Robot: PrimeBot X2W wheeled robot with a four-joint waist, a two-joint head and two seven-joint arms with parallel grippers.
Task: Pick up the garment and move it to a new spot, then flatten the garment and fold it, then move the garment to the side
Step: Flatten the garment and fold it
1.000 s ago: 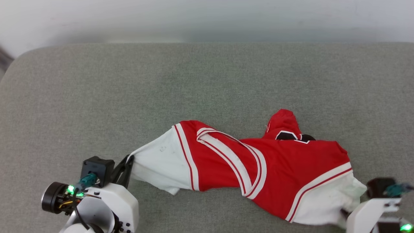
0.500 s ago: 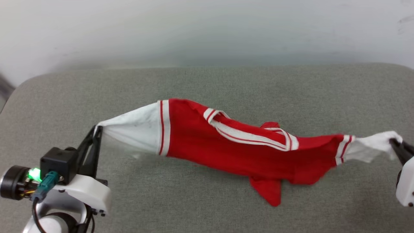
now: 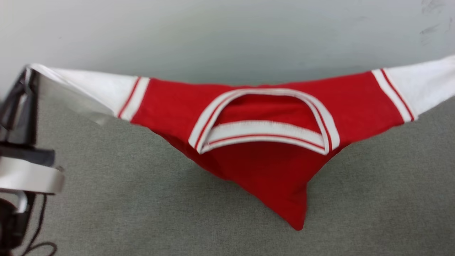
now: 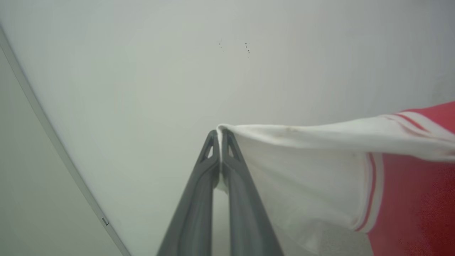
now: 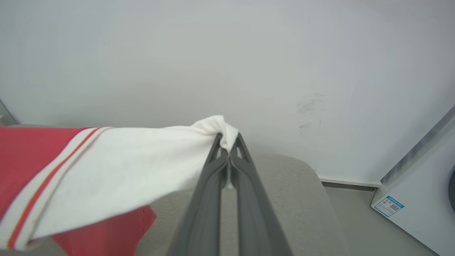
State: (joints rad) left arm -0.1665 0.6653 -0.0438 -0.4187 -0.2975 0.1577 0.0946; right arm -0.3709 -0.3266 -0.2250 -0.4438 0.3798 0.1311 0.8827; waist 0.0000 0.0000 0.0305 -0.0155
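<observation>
The garment (image 3: 263, 167), a red jersey T-shirt with white sleeves and striped collar, hangs stretched in the air above the grey cushion (image 3: 106, 206). Its red body sags to a point below the collar. My left gripper (image 4: 221, 137) is shut on the tip of one white sleeve (image 4: 298, 167); in the head view that gripper (image 3: 25, 76) stands at the far left. My right gripper (image 5: 227, 137) is shut on the tip of the other white sleeve (image 5: 135, 163), which runs off the head view's right edge (image 3: 426, 85).
A pale wall (image 3: 227, 32) rises right behind the cushion. In the right wrist view the cushion's rounded end (image 5: 298, 185) drops to the floor, with a white appliance (image 5: 419, 185) at the far right.
Both grippers have lifted and pulled apart, raising the garment off the cushion and stretching it by its sleeves. The head camera has also tilted upward.
</observation>
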